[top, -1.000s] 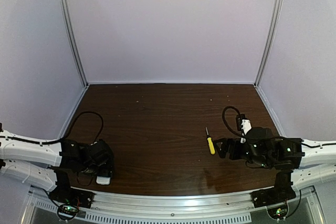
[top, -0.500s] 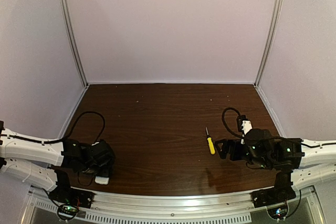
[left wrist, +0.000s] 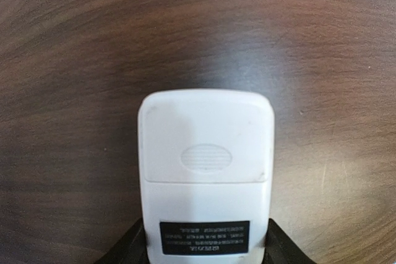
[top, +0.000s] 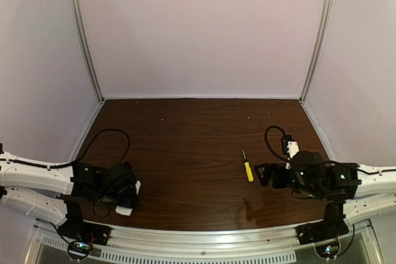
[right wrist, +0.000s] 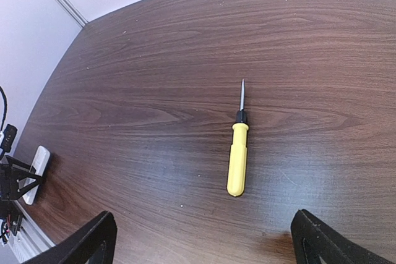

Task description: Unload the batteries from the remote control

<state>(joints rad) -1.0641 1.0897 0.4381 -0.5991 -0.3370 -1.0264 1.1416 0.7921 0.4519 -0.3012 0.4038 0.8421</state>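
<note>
Two arms in the shot, and I'll place everything off the yellow-handled screwdriver (right wrist: 237, 156). It's lying flat on the dark wood table (top: 185, 140), with its tip pointing at the back wall and its handle toward the arm bases.

The right gripper (right wrist: 203, 230) sits just right of the screwdriver's handle, close but not touching. Its jaws are spread wide with nothing between them. From the wrist cam you see one finger in each bottom corner, with the screwdriver lying ahead of the gap.

The remote control (left wrist: 205, 153) is way off to the left of the screwdriver, well apart from it and closer to the near edge of the table. The left gripper (left wrist: 207, 246) has it. The black fingers (left wrist: 131, 250) are pressed against both long sides of the white body, so the jaws are clamped on the remote. It's face down, back side up. The battery cover (left wrist: 205, 137), with its little oval thumb grip, is seated flush. A dark label (left wrist: 204, 237) sits below it, right between the fingers.

I can't tell if the remote is resting on the wood or held just off it.
</note>
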